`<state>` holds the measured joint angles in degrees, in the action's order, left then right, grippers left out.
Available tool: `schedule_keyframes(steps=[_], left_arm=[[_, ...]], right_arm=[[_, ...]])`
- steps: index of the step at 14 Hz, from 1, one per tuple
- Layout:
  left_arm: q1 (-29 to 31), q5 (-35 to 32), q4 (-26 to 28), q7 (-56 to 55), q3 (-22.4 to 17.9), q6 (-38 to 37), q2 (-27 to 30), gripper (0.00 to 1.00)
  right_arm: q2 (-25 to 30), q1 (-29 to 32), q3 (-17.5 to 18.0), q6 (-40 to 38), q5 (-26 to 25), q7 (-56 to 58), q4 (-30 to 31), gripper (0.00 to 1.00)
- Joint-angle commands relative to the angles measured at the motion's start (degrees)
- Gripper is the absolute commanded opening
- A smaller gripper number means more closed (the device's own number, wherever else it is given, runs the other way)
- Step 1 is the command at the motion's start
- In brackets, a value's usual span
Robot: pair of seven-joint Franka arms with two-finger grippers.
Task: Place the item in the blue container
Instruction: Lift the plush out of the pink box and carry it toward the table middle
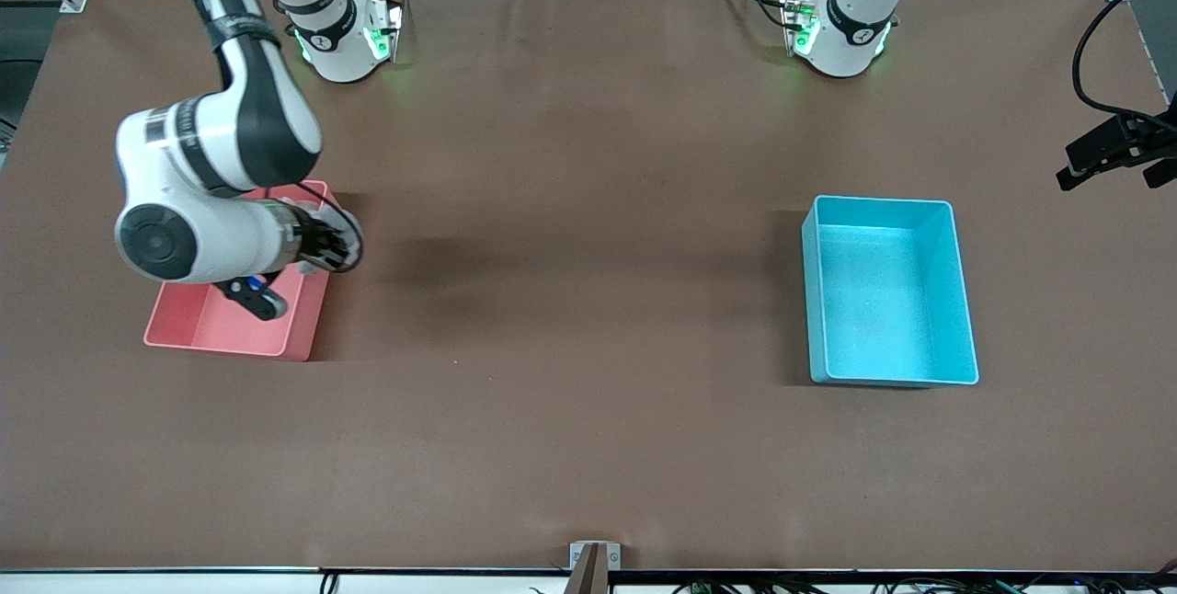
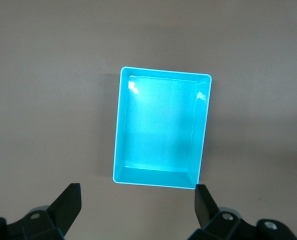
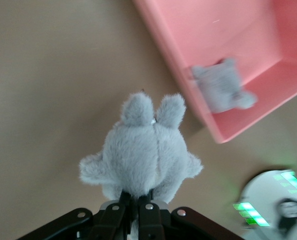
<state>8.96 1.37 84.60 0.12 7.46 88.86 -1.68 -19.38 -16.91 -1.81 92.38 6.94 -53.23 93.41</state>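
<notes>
My right gripper is shut on a grey plush toy with two ears, held up in the air. In the front view this gripper is over the edge of the pink bin that faces the table's middle. A second grey plush lies inside the pink bin. The blue container stands empty toward the left arm's end of the table. My left gripper hangs open high above the blue container, with nothing between its fingers.
Brown table cloth covers the whole surface between the two bins. In the front view my open left gripper juts in at the picture's edge past the blue container. Both arm bases stand along the table's edge farthest from the front camera.
</notes>
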Motion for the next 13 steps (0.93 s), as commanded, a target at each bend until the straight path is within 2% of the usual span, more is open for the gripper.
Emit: schedule_keyframes(steps=[1,6,8,11,13], left_arm=[[0.1,0.1,-0.5,-0.4,0.1,0.2,0.1,1.00],[0.2,0.1,-0.4,-0.6,-0.1,0.2,-0.3,1.00],[0.2,0.4,-0.2,-0.6,0.0,0.2,-0.3,1.00],[0.0,0.8,0.1,-0.6,0.2,0.1,-0.6,1.00],[-0.3,0.8,0.2,-0.6,0.4,-0.1,-2.1,1.00]], right_arm=[[-1.4,-5.2,-0.5,5.6,3.6,-6.3,-1.1,0.00],[-5.5,-14.0,-0.5,20.1,3.8,-19.5,-1.4,0.00],[-9.1,-17.4,-0.5,24.2,3.6,-24.0,-2.3,0.01],[-16.7,-21.6,-0.5,28.4,3.4,-31.7,-8.0,0.01],[-20.3,-24.0,-0.5,33.8,3.4,-36.0,-10.3,0.01]])
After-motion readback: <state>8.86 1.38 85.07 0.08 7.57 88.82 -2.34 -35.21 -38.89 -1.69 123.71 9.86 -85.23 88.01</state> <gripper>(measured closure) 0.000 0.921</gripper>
